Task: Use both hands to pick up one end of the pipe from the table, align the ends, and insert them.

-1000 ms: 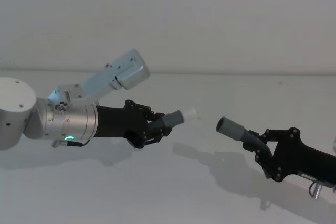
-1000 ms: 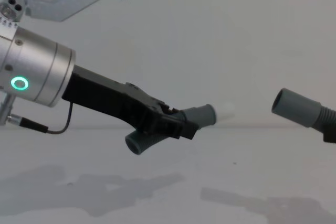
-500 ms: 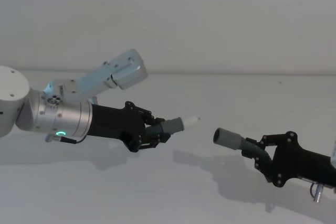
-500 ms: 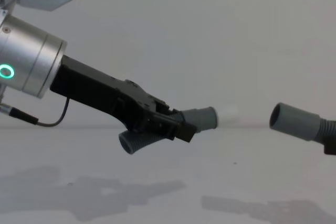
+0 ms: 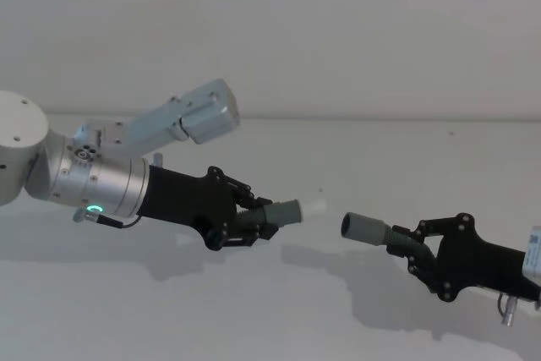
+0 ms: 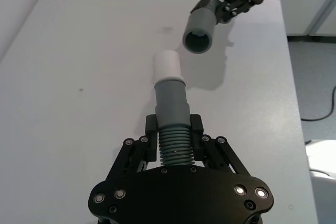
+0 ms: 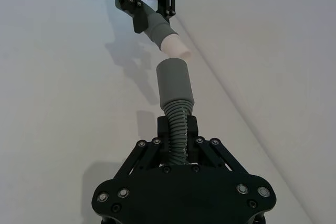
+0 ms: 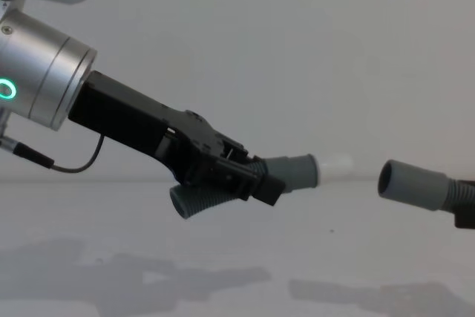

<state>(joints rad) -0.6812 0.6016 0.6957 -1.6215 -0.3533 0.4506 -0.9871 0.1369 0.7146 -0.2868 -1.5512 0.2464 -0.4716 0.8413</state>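
Both pipe pieces are held above the white table [image 5: 279, 319]. My left gripper [image 5: 254, 221], on the silver arm with the green ring light, is shut on the ribbed part of one piece [image 6: 173, 145]. That piece's grey cuff [image 5: 287, 211] and white tip [image 5: 314, 207] point right. My right gripper [image 5: 414, 247] is shut on the ribbed part of the other piece [image 7: 178, 124], whose open grey cuff [image 5: 362, 227] faces left. The white tip [image 8: 335, 162] and the open cuff [image 8: 412, 183] face each other across a small gap, nearly in line, not touching.
A pale wall rises behind the table's far edge [image 5: 380, 117]. A silver link of the left arm [image 5: 182, 120] stands above and behind the left gripper. The table drops off at its edge [image 6: 294, 93] to a floor with a cable.
Both grippers have come lower and closer together. The white tip has moved right toward the open cuff, and the gap between the two ends has shrunk.
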